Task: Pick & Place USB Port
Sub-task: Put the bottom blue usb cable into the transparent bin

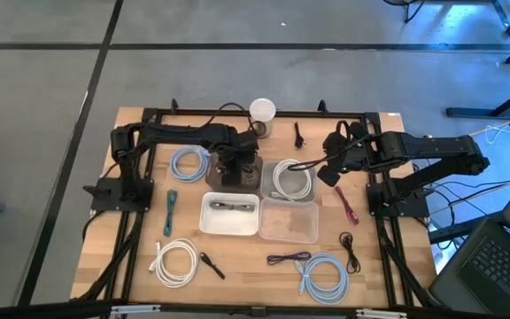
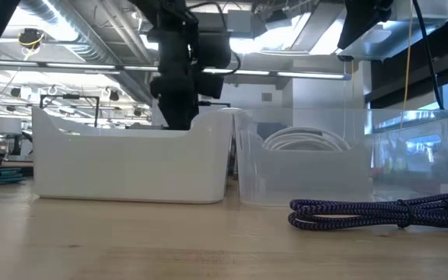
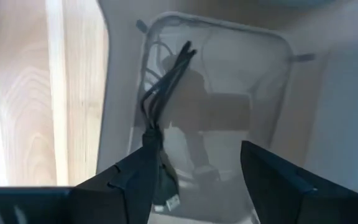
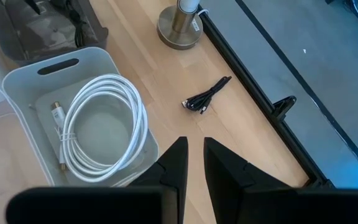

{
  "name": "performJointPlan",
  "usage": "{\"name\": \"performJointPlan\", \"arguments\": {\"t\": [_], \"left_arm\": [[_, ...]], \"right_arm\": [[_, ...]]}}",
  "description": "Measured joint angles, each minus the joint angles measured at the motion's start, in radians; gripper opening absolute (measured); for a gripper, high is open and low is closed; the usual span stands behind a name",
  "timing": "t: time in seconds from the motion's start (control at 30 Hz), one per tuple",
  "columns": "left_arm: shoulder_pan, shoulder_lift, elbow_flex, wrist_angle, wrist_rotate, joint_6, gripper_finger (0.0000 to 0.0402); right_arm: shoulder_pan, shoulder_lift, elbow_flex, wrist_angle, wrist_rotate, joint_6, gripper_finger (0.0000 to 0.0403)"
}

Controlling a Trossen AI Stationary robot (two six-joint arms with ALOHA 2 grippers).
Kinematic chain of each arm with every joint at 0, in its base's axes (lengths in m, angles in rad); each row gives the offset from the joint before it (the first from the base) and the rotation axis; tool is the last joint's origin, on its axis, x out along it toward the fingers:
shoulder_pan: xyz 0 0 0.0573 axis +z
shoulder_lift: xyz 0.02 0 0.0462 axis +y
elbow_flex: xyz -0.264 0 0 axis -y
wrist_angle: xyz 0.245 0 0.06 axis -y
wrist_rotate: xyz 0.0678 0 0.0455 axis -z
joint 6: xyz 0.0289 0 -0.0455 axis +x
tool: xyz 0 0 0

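High view: left pincer (image 1: 235, 168) over the dark bin (image 1: 240, 182) at the rear middle of the bench (image 1: 140, 257); right pincer (image 1: 333, 170) beside the bin (image 1: 292, 181) with the coiled white cable (image 1: 290, 180). White tray (image 1: 229, 215) in front of the dark bin, a dark cable (image 1: 232, 206) lying in it.

Low view: white tray (image 2: 131, 165) and clear bin (image 2: 302, 167) side by side, a braided blue cable (image 2: 376, 211) in front; a dark arm (image 2: 179, 70) descending behind the tray.

Left wrist view: left pincer (image 3: 194, 177) released, jaws apart, a bundled black cable (image 3: 163, 93) (plug end low, near one finger) lying in the bin below.

Right wrist view: right pincer (image 4: 191, 155) nearly clenched, grasping nothing, above the bench; small black cable (image 4: 207, 96) well apart.

Risk: closing on one loose strand only, so the bundle slips or snags the bin wall on lifting.
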Motion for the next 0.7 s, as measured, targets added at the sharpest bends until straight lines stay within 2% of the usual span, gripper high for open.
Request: {"name": "performJointPlan", "arguments": {"t": [0.3, 0.57, 0.7], "left_arm": [[-0.048, 0.000, 0.134, -0.146, 0.000, -0.038, 0.0216], [-0.069, -0.002, 0.231, -0.217, -0.003, -0.052, 0.0212], [-0.076, -0.056, 0.234, -0.202, -0.004, -0.068, 0.0209]], "right_arm": [[0.000, 0.000, 0.000, 0.000, 0.000, 0.000, 0.0056], [0.000, 0.000, 0.000, -0.001, 0.000, 0.000, 0.0056], [0.000, 0.000, 0.000, -0.005, -0.001, 0.000, 0.0056]]}}
